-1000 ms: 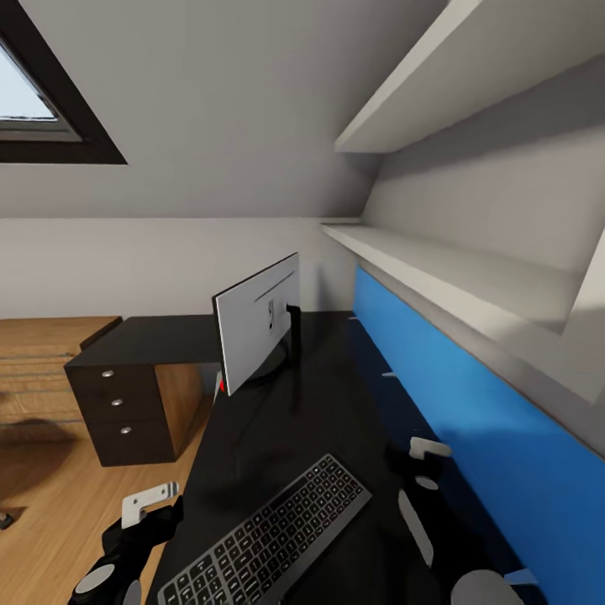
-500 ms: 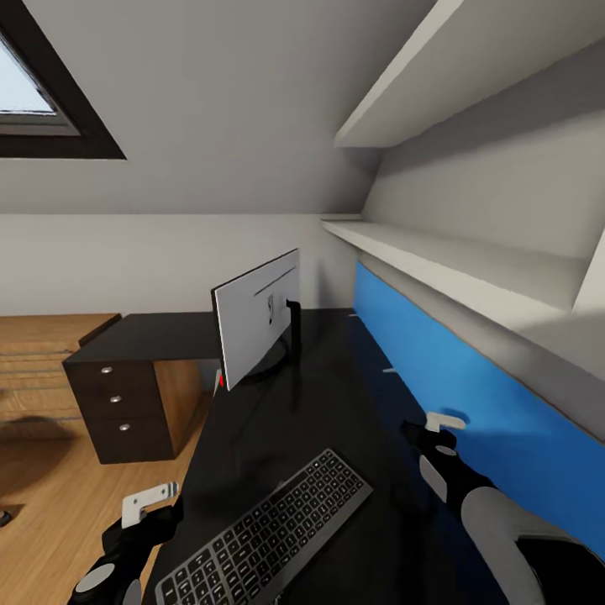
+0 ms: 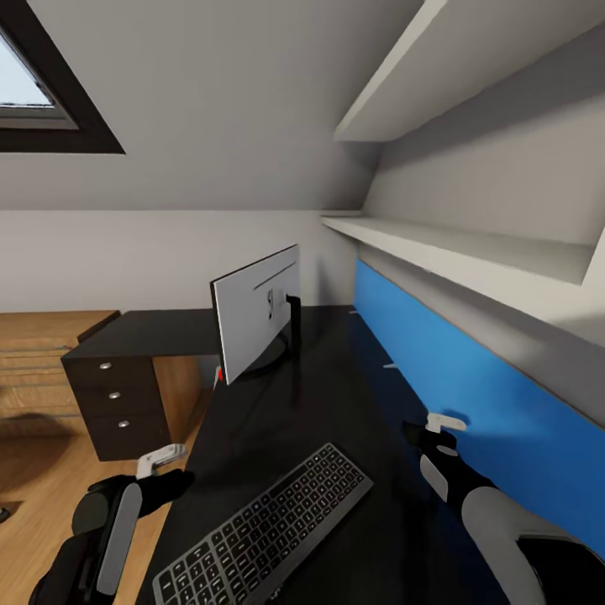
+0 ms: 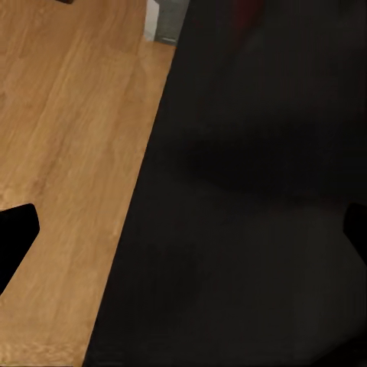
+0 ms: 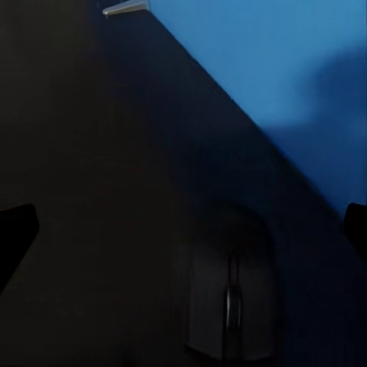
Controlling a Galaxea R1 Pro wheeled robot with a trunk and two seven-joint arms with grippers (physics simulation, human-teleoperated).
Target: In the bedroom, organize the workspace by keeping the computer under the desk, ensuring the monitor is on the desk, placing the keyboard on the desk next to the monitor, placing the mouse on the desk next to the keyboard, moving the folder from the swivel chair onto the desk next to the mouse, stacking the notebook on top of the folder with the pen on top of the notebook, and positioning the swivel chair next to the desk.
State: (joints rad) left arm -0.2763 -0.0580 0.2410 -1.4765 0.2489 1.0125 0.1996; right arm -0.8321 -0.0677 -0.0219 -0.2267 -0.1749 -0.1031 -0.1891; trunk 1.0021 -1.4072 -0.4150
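Jaws: both grippers are seen spread wide with nothing between them.
Head view: keyboard (image 3: 267, 528) lies on the desk (image 3: 336, 403), monitor (image 3: 255, 323) stands behind it; left gripper (image 3: 164, 470) at the desk's edge, right gripper (image 3: 430, 433) by the blue back panel (image 3: 470, 420).
Left wrist: desk edge over wood floor (image 4: 69, 153).
Right wrist: mouse (image 5: 229, 306) rests on the desk — near the blue panel.

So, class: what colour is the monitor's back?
White: the monitor shows it best in the head view.
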